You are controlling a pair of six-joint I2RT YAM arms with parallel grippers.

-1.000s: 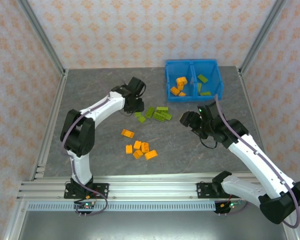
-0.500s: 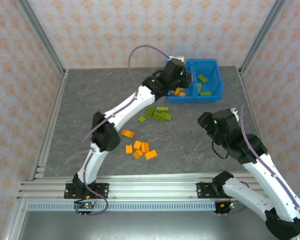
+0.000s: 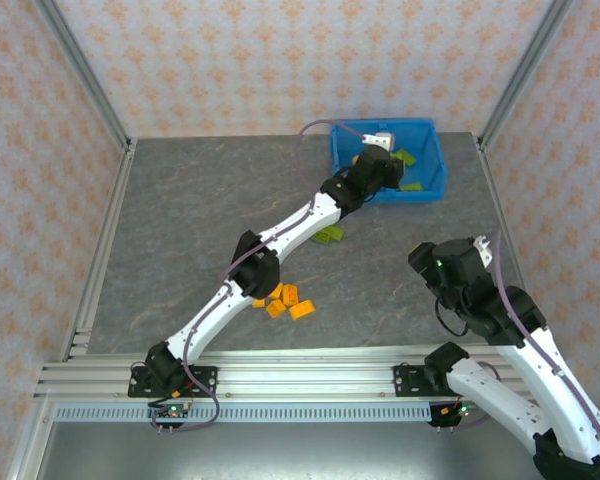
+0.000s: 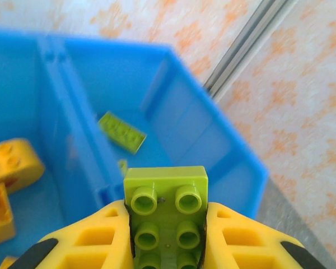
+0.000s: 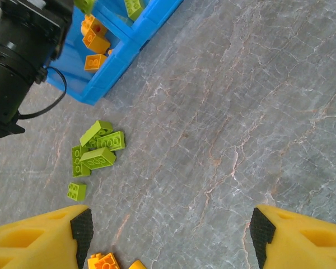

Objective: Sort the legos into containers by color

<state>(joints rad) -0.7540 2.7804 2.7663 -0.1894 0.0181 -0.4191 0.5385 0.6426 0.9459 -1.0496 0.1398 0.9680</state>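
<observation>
Grey marbled worktop (image 3: 180,220), patterned walls. Left pincer (image 4: 167,224) is clenched on a lime green studded plastic brick (image 4: 166,190) over the bright blue rectangular plastic bin (image 4: 213,140). Right pincer (image 5: 172,232) is released, empty, above the worktop.

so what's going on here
The left gripper is shut on a small lime green studded plastic brick, holding it above the rectangular bright blue plastic bin, near its divider. One compartment holds orange bricks, the other green ones. The right gripper hangs open over the grey table. A cluster of loose green bricks and a few orange ones lie on the table, unsorted.
</observation>
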